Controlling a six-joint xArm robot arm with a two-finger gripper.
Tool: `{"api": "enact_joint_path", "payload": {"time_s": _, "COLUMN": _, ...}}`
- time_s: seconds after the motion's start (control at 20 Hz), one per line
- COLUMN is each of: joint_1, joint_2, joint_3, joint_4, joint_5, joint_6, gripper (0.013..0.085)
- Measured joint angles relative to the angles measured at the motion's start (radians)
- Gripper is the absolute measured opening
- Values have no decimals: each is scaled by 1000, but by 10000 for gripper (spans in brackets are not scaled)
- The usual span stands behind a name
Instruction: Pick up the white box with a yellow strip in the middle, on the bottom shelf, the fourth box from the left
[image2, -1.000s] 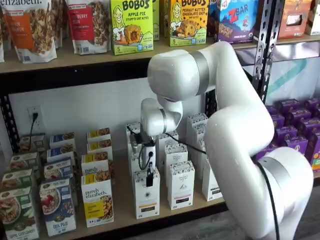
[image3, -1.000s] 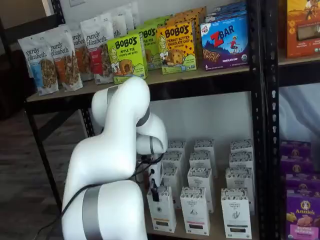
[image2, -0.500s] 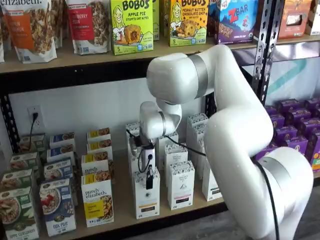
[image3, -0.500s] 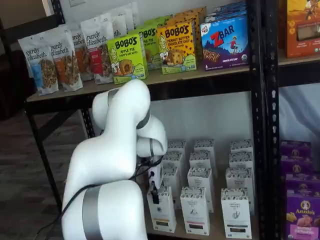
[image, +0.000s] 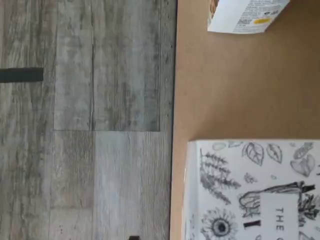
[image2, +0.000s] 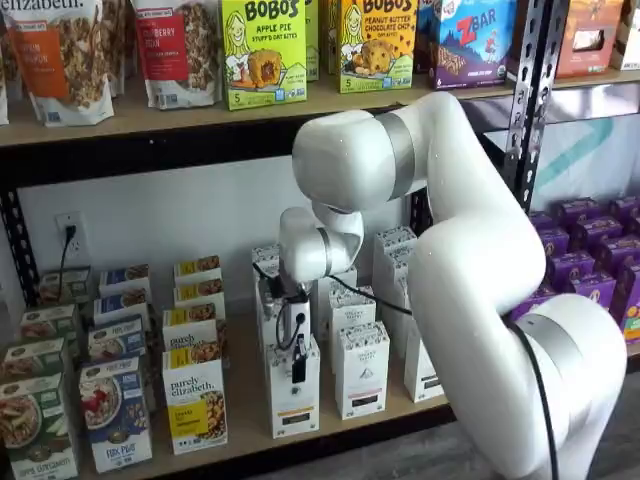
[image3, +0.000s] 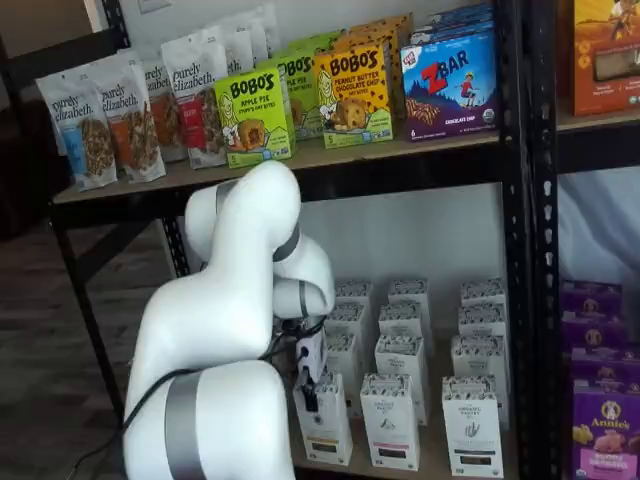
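The white box (image2: 293, 400) stands at the front of the bottom shelf (image2: 245, 400), its patterned top band just under my gripper (image2: 298, 362). In both shelf views only one black finger shows, hanging side-on over the box's top front edge (image3: 325, 430); the gripper (image3: 309, 392) is open with nothing held. The wrist view looks down on the box's top (image: 250, 195), printed with black leaf and flower drawings, beside the shelf's front edge (image: 235, 85). The box stays upright on the board.
Like white cartons (image2: 362, 370) stand in rows to the right and behind. Purely elizabeth boxes (image2: 195, 405) stand close on the left. The higher board (image2: 150, 115) runs behind my arm. Purple boxes (image2: 590, 270) fill the neighbouring rack. Grey plank floor (image: 90, 125) lies below the shelf edge.
The wrist has sunk slightly toward the white box while the arm's upper link shifted a little. The box has not moved.
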Motion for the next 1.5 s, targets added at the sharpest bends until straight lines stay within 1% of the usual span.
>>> {"api": "enact_joint_path", "payload": {"time_s": 0.3, "joint_1": 1, "joint_2": 4, "joint_3": 6, "joint_4": 22, "joint_5": -28, "joint_6": -19, "gripper": 850}}
{"api": "enact_joint_path", "payload": {"time_s": 0.4, "joint_1": 1, "joint_2": 5, "joint_3": 4, "joint_4": 26, "joint_5": -30, "joint_6": -22, "gripper": 770}}
{"api": "enact_joint_path", "payload": {"time_s": 0.45, "joint_1": 1, "joint_2": 5, "joint_3": 4, "joint_4": 26, "joint_5": -29, "joint_6": -22, "gripper": 770}}
{"api": "enact_joint_path", "payload": {"time_s": 0.5, "joint_1": 2, "joint_2": 5, "joint_3": 5, "joint_4": 27, "joint_5": -32, "joint_6": -22, "gripper": 730}}
{"api": "enact_joint_path", "payload": {"time_s": 0.55, "joint_1": 2, "joint_2": 6, "joint_3": 5, "joint_4": 25, "joint_5": -32, "joint_6": -21, "gripper": 730}}
{"api": "enact_joint_path", "payload": {"time_s": 0.6, "joint_1": 2, "joint_2": 6, "joint_3": 4, "joint_4": 23, "joint_5": -32, "joint_6": -19, "gripper": 690}}
{"api": "enact_joint_path", "payload": {"time_s": 0.8, "joint_1": 2, "joint_2": 5, "joint_3": 9, "joint_4": 13, "joint_5": -42, "joint_6": -11, "gripper": 690}}
{"api": "enact_joint_path", "payload": {"time_s": 1.0, "joint_1": 1, "joint_2": 4, "joint_3": 10, "joint_4": 20, "joint_5": -37, "joint_6": -17, "gripper": 690}}
{"api": "enact_joint_path", "payload": {"time_s": 1.1, "joint_1": 1, "joint_2": 2, "joint_3": 10, "joint_4": 23, "joint_5": -32, "joint_6": -20, "gripper": 610}}
{"api": "enact_joint_path", "payload": {"time_s": 1.15, "joint_1": 1, "joint_2": 2, "joint_3": 10, "joint_4": 22, "joint_5": -31, "joint_6": -20, "gripper": 610}}
{"api": "enact_joint_path", "payload": {"time_s": 1.25, "joint_1": 1, "joint_2": 0, "joint_3": 12, "joint_4": 19, "joint_5": -28, "joint_6": -17, "gripper": 530}}
{"api": "enact_joint_path", "payload": {"time_s": 1.35, "joint_1": 2, "joint_2": -2, "joint_3": 18, "joint_4": 20, "joint_5": -38, "joint_6": -16, "gripper": 530}}
{"api": "enact_joint_path", "payload": {"time_s": 1.5, "joint_1": 4, "joint_2": -9, "joint_3": 24, "joint_4": 18, "joint_5": -29, "joint_6": -13, "gripper": 530}}
